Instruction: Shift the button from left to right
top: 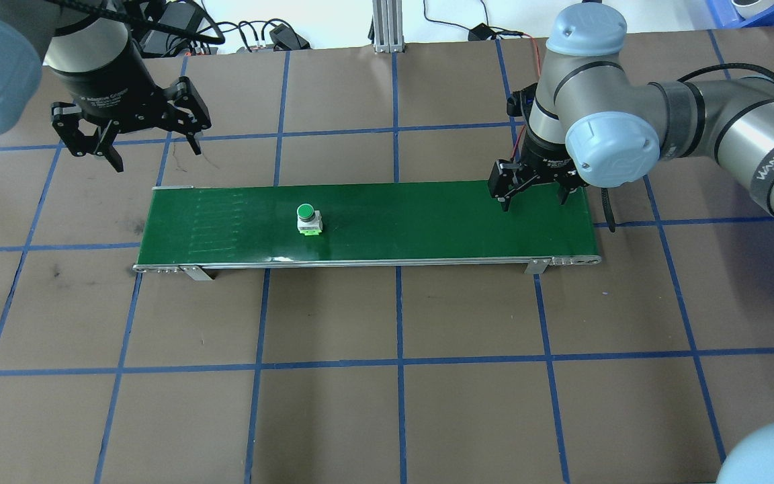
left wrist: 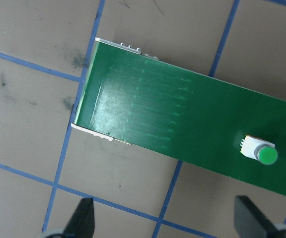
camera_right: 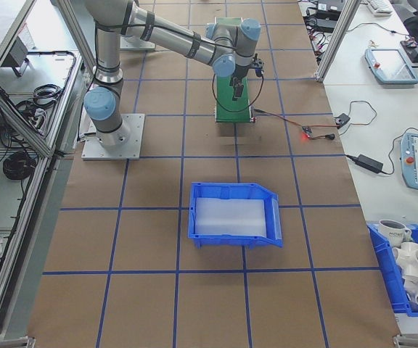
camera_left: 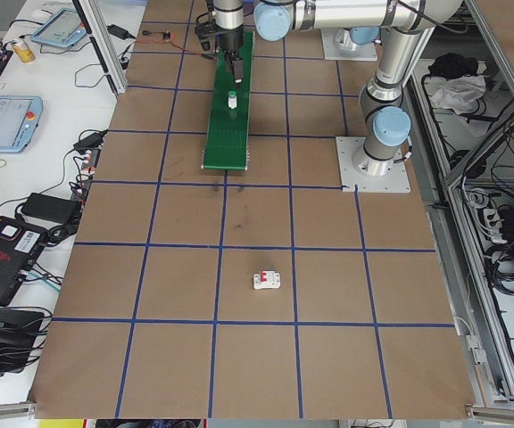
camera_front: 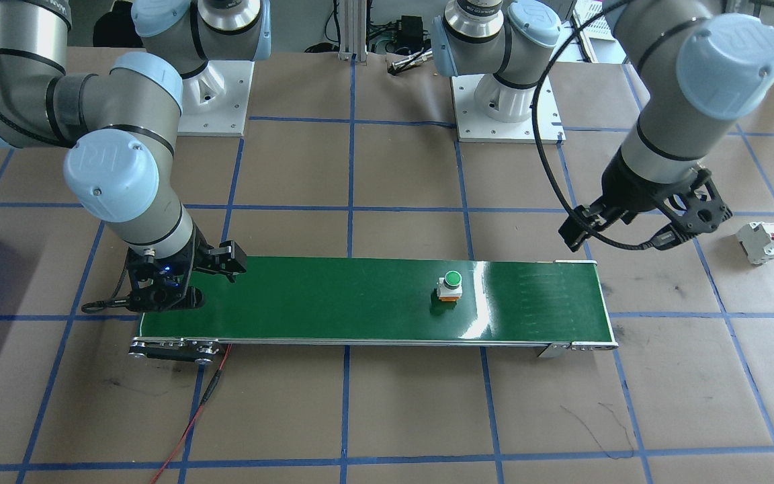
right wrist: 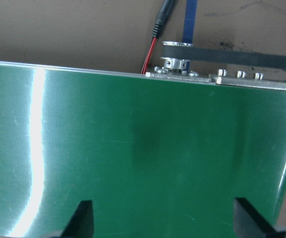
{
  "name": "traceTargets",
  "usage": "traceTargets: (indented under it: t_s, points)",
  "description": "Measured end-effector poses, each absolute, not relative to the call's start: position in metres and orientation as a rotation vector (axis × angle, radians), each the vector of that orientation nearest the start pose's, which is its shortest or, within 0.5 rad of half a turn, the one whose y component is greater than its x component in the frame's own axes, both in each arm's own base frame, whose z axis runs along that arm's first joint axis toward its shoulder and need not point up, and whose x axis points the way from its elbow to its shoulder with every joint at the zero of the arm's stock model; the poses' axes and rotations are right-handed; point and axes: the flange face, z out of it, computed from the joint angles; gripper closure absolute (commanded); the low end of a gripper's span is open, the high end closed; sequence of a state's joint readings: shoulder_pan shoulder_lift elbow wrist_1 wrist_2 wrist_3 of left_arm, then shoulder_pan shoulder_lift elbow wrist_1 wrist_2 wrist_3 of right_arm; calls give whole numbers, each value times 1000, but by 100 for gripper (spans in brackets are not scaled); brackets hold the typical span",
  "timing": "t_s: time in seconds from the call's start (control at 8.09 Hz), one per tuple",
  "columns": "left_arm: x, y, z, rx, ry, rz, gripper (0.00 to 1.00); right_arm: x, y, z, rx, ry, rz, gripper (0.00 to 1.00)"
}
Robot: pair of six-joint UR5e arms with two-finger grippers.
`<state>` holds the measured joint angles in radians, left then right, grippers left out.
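- A brown table (top: 387, 376) gridded with blue tape carries a green conveyor belt (top: 394, 225).
- The right gripper (top: 536, 193) hangs low over the belt's right end, jaws apart and empty.
- The left gripper (top: 133, 138) hovers beyond the left end, likewise spread.
- The button (top: 308, 219) stands upright left of centre; a late or off-centre grab could tip it.
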<state>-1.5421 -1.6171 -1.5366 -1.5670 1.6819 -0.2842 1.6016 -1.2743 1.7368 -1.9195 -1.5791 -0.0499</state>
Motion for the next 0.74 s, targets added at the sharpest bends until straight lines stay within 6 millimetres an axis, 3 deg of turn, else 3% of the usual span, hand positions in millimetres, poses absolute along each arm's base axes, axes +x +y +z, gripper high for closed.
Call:
traceTargets:
  t_s: [0.25,0.37,0.49,0.74]
  points:
    - [-147,-483,518,-346,3015,-53,0,150,-555,277,-121,3138,201,0]
    - [-154,-469,531,-322,3021,-82,0,151,-553,275,-114,3118,209,0]
    - [-157,-460,539,-313,3029,-101,0,153,-553,274,-88,3068,208,0]
    - [-167,-458,537,-315,3111,-77,0,135,-557,279,35,2927,196,0]
